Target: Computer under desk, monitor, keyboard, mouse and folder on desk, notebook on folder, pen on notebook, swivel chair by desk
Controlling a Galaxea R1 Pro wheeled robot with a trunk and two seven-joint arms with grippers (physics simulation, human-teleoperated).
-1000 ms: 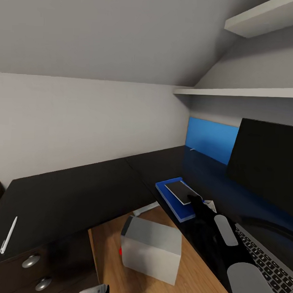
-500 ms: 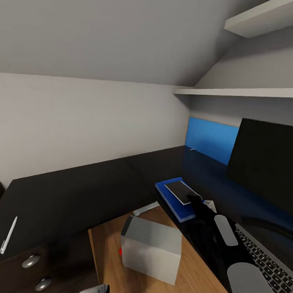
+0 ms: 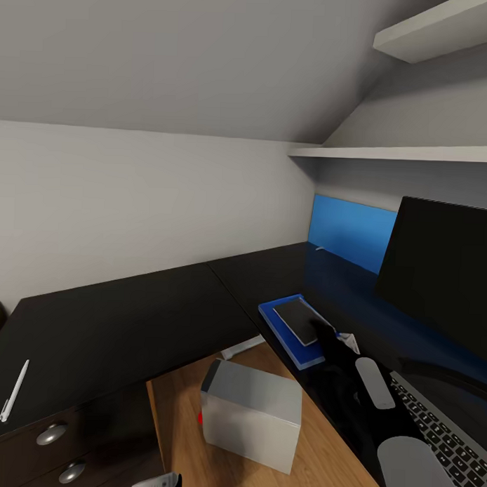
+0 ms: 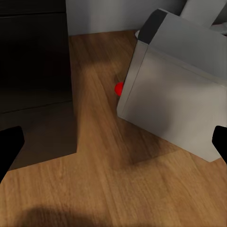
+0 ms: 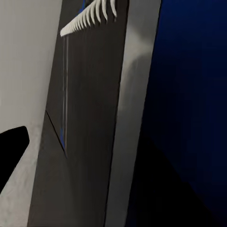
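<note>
since the thin grey notebook lies stacked on the flat blue folder, the slim white pen remains well apart; right claw beside the stack, grip indeterminable; left claw spread, empty.

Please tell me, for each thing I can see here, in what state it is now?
notebook: lying flat on the folder.
folder: flat on the desk.
pen: lying on the desk, apart from the stack.
computer: on the floor beside the desk.
monitor: upright, screen dark.
keyboard: flat on the desk.
left gripper: open, empty.
</note>
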